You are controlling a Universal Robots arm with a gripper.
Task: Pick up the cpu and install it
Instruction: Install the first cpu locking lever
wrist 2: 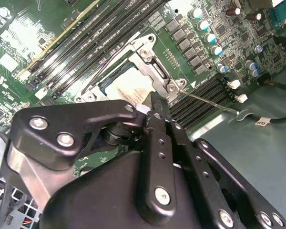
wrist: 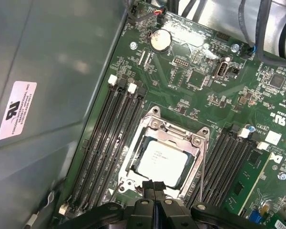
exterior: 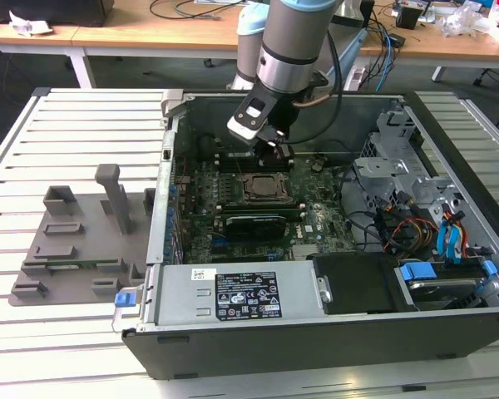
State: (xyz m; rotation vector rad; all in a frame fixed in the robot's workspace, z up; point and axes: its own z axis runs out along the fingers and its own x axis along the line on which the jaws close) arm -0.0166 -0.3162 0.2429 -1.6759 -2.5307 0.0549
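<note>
Furthest left of the socket [wrist: 174, 128], outside the open computer case [exterior: 316, 345], grey fixture blocks [exterior: 75, 241] sit on the slatted counter [exterior: 66, 125], well apart from the work. Inside the case, memory slots [wrist: 104, 143] run close along both flanks of the socket.

The cpu [wrist: 162, 160] lies flat in the socket with its silver plate up and the metal frame around it. The gripper [wrist: 155, 187] hangs over the socket's edge. Its jaws are pressed together with nothing between them, and their tips are just over the rim of the chip in both wrist views. Whether they touch it I cannot tell.

The main risk, as I judge it, is pressure. If the chip is not fully keyed into its seat, a push from the closed tips could tilt it and bend the socket's contacts, or scratch the plate. A sideways nudge could skew it against the frame.

The thin retention lever [wrist 2: 209, 101] juts out beside the socket and looks unlatched, so a finger could catch and spring it. Right of the socket, loose cables [exterior: 374, 224] lie near enough to snag the arm
</note>
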